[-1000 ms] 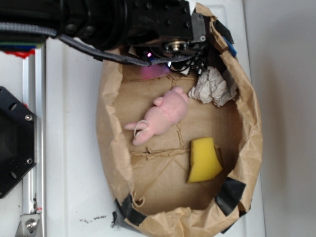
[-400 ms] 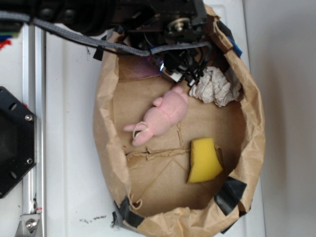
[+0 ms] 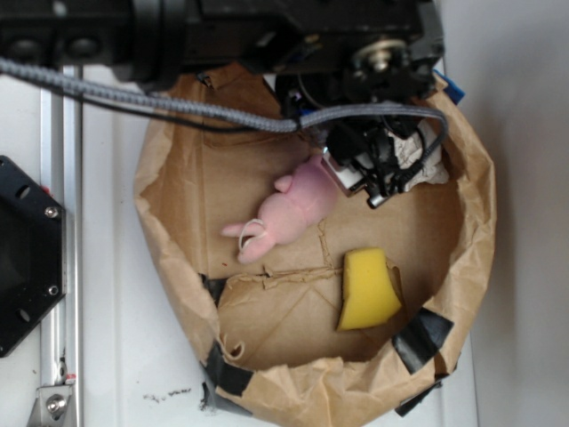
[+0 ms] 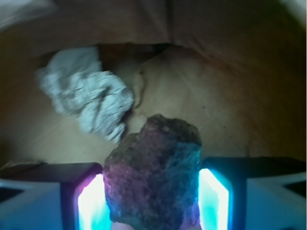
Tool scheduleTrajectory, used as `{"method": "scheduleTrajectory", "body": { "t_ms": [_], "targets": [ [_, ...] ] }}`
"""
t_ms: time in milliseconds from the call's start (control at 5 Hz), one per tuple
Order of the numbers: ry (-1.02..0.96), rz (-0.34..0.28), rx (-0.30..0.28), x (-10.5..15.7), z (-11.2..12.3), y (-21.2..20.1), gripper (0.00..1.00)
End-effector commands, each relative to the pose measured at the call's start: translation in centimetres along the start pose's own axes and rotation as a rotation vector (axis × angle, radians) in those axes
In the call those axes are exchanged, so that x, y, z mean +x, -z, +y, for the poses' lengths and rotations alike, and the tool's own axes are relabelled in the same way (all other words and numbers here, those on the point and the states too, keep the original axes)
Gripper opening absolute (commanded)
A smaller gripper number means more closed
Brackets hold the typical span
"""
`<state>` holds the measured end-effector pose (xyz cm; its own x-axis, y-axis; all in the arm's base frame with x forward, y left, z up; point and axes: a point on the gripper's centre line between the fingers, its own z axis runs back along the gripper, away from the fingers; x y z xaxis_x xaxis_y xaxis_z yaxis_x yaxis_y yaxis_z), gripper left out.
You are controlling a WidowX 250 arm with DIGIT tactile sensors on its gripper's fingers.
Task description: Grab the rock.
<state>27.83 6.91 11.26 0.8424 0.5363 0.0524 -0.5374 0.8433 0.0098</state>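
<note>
In the wrist view the rock [image 4: 153, 172], a dark, rough, angular chunk, sits between the two lit pads of my gripper [image 4: 151, 194] and touches both, so the gripper is shut on it. It fills the gap and sticks out past the fingertips. Beyond it lies the brown paper floor. In the exterior view the gripper [image 3: 373, 176] hangs inside the bag, just right of the pink plush toy. There the arm and its cables hide the rock.
A brown paper bag [image 3: 164, 231] with rolled-down walls holds everything. Inside lie a pink plush toy [image 3: 289, 209], a yellow sponge wedge [image 3: 366, 289] and a crumpled whitish paper wad [image 4: 88, 93], the wad [image 3: 428, 162] half covered by the arm. A metal rail [image 3: 60, 267] runs along the left.
The arm has travelled right and up inside the bag. The bag's walls have shifted and widened. The paper wad is now mostly covered.
</note>
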Motion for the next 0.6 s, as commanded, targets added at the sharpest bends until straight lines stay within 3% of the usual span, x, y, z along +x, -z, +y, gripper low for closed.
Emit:
{"method": "scheduleTrajectory", "body": {
  "t_ms": [0,200,400],
  "targets": [
    [0.312,-0.076,-0.056,-1.8,-1.3,-6.0,0.00],
    [0.358,-0.064,-0.105,-2.2,-1.8,-8.0,0.00],
    [0.337,-0.064,-0.087,-2.1,-1.9,-8.3,0.00]
  ]
}}
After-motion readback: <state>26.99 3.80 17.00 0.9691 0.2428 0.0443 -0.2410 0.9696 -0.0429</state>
